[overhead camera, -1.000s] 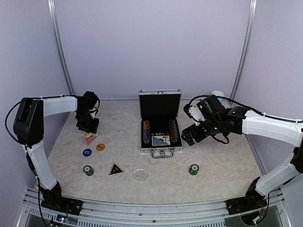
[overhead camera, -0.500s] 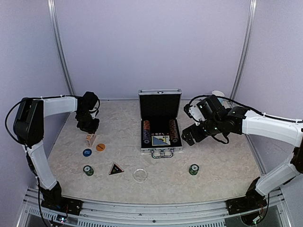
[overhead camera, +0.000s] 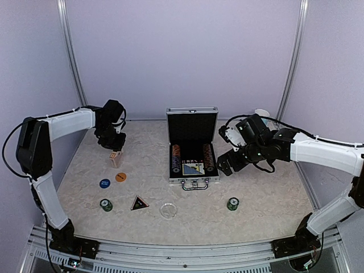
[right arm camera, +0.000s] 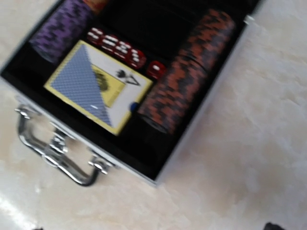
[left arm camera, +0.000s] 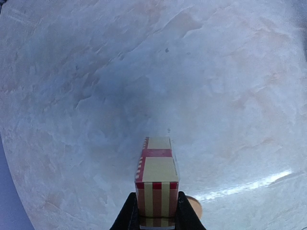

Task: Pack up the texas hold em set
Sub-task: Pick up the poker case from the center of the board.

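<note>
The silver case (overhead camera: pixel 214 181) stands open at the table's middle, with chip rows (overhead camera: pixel 176 159) and a blue card deck (overhead camera: pixel 193 169) inside. My left gripper (overhead camera: pixel 115 149) is shut on the red card deck (overhead camera: pixel 116 157) and holds it above the table, left of the case. In the left wrist view the deck (left arm camera: pixel 156 175) sits upright between the fingers (left arm camera: pixel 128 214). My right gripper (overhead camera: pixel 224 164) hovers open and empty by the case's right side. The right wrist view shows the blue deck (right arm camera: pixel 91 91), an orange-black chip row (right arm camera: pixel 184 79) and the handle (right arm camera: pixel 53 151).
On the table lie a blue disc (overhead camera: pixel 104 183), an orange disc (overhead camera: pixel 120 177), a black triangle (overhead camera: pixel 139 203) and a clear disc (overhead camera: pixel 168 211). Two green chip stacks (overhead camera: pixel 106 205) (overhead camera: pixel 232 203) stand there too. A pale cup (overhead camera: pixel 261 113) stands at the back right.
My left gripper has lifted the red card deck off the table and carried it up and to the right, toward the case. The right arm has barely moved.
</note>
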`<state>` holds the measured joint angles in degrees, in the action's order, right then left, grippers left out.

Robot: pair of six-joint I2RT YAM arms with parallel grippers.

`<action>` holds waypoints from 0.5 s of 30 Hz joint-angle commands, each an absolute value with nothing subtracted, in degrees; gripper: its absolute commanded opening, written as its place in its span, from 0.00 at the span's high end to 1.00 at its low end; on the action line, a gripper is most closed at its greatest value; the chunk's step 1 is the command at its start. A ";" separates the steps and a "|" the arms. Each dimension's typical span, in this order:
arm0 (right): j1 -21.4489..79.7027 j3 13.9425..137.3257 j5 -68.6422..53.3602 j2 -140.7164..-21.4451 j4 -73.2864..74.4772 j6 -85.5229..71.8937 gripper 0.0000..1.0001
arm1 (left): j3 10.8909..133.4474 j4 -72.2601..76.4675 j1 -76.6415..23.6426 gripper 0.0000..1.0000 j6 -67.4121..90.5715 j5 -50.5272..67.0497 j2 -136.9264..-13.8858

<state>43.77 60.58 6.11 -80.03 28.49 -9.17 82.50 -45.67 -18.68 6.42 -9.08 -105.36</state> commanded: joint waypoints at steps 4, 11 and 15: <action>47.28 57.68 2.39 -76.84 16.96 -3.63 0.01 | 89.19 -46.14 -26.46 0.91 7.11 -4.10 -98.98; 51.55 45.30 1.61 -69.43 -5.88 6.23 0.01 | 90.40 -46.82 -32.74 0.91 6.61 -0.51 -96.77; 52.65 40.31 0.11 -67.74 -17.61 9.11 0.01 | 88.95 -45.48 -35.11 0.91 7.47 3.98 -94.63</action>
<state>51.22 43.94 2.04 -69.71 -0.73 3.86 89.06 -46.33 -33.28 6.52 -1.15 -98.35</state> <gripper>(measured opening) 0.992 0.191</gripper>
